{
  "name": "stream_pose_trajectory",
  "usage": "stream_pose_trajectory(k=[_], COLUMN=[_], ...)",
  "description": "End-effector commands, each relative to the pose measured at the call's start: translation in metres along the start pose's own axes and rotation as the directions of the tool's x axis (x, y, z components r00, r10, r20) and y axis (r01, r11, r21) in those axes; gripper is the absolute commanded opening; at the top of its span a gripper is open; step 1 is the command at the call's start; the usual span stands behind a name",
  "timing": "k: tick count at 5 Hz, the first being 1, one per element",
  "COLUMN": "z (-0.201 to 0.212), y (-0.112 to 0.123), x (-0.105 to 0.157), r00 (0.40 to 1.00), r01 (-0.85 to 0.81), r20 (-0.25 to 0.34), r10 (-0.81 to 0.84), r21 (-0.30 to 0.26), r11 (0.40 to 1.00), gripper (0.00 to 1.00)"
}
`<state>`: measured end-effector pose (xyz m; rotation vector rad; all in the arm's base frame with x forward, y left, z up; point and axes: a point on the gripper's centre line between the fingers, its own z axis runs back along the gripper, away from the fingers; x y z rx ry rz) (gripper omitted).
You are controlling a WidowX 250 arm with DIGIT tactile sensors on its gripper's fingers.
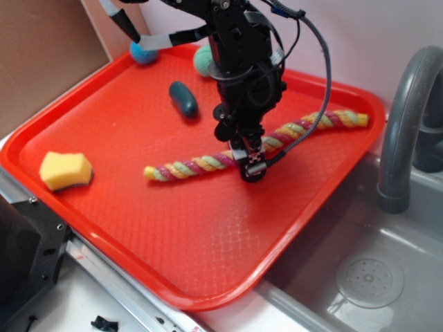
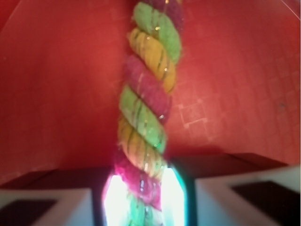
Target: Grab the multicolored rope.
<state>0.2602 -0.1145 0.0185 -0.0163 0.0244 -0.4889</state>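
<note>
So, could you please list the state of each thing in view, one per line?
gripper: down on the tray, jaws shut on the multicolored rope
multicolored rope: lying flat along the tray, pinched near its middle
red tray: flat on the counter beside the sink
yellow sponge: resting free on the tray
dark oval object: lying free on the tray
faucet: no water running

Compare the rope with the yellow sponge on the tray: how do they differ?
The rope is long, thin and twisted in yellow, pink and green; the sponge is a short, blocky, plain yellow piece. The rope lies mid-tray with the gripper down on it; the sponge sits alone near the tray's left edge. Both rest on the red tray.
</note>
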Motion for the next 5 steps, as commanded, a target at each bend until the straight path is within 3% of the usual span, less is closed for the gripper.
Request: stream_pose_trajectory(k=[1,3,4,5], z=[0.056,0.154,0.192,0.203], y=[0.015,0.023,0.023,0.023], x=[-0.018,-0.063,-0.090,-0.100], r00=[0.983,0.908,0.866,0.860], r01=[-0.175,-0.415,-0.482,-0.484], r20=[-0.037,0.099,0.159,0.181], r10=[0.178,0.408,0.474,0.478], r21=[0.076,0.068,0.018,-0.008], r11=[0.982,0.907,0.876,0.875], gripper=[0.00,0.00,0.00,0.00])
